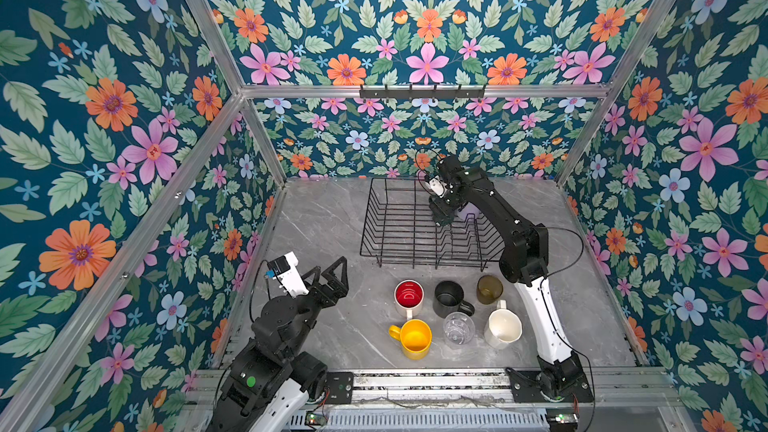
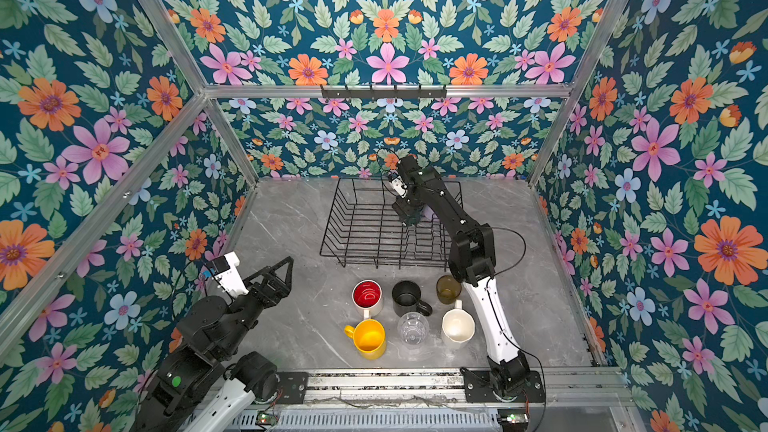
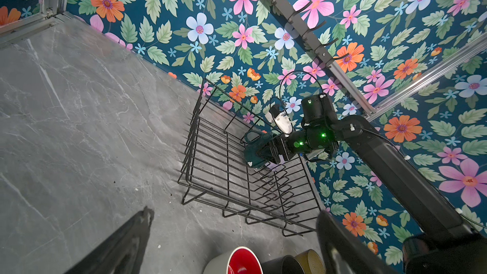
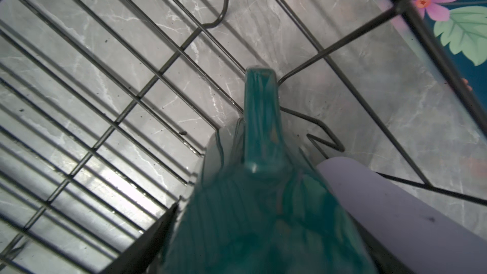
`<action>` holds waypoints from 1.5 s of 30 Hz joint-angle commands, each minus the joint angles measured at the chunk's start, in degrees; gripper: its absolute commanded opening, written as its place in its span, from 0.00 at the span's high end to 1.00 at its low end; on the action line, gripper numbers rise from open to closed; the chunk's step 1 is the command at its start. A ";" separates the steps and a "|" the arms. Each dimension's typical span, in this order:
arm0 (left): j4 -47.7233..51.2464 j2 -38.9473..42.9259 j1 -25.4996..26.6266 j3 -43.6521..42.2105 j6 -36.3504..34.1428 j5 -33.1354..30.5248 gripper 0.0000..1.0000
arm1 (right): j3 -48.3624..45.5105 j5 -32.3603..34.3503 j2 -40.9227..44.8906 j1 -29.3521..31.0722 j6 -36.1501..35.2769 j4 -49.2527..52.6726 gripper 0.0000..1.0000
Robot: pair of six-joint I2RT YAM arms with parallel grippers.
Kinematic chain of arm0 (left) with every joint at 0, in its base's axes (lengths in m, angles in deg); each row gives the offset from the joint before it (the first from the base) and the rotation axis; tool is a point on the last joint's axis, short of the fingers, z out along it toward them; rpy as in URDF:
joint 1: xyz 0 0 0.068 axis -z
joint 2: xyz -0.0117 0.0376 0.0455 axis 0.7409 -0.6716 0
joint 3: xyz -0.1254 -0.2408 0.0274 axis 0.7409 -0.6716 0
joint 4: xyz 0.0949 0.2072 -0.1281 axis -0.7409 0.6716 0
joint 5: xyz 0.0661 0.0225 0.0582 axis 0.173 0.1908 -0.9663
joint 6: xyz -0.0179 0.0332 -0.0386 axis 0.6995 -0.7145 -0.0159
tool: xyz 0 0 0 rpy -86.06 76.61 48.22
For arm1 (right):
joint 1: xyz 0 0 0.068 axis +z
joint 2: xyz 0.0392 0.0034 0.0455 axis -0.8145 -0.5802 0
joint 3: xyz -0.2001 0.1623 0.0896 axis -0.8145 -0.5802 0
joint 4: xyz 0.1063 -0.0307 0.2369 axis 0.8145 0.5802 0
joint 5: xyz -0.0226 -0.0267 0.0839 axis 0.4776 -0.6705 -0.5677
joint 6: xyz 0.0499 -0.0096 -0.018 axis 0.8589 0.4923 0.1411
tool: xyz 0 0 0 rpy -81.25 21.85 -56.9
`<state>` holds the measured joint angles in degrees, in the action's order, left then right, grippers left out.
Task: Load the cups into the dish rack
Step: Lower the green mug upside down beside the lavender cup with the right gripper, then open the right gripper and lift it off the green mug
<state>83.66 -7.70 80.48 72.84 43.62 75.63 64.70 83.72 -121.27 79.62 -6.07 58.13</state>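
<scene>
Glazed dark-green mug [image 4: 263,206] inside black wire rack [image 4: 138,98].

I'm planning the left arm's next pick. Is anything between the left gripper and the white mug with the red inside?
Nothing visible. In both top views only bare marble tabletop lies between the open left gripper and the white mug with the red inside; the black mug stands beyond it.

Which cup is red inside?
The white mug, leftmost in the row nearest the dish rack; no other cup has a red inside.
</scene>
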 commanded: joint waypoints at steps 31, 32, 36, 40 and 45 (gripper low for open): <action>7.70 3.16 -0.04 3.40 0.63 -4.76 0.00 | -40.41 -8.62 43.50 4.79 22.76 -14.64 0.03; 7.72 3.14 0.00 3.38 0.61 -4.74 0.00 | -42.51 -9.28 45.06 4.88 23.44 -14.78 0.03; 7.96 2.63 0.02 3.56 0.62 -4.39 0.00 | -52.42 -13.39 53.23 4.89 27.06 -17.92 0.04; 8.92 0.47 0.01 4.95 0.58 -3.35 0.01 | -59.73 -12.95 59.12 4.93 28.81 -19.68 0.04; 9.12 -4.49 0.03 6.49 -0.01 -0.43 0.06 | -63.01 -10.55 62.01 4.94 28.54 -19.85 0.03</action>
<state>92.69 -10.32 80.48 78.65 44.61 73.27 2.35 71.86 -59.99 84.43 21.73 40.42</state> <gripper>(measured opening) 0.945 0.966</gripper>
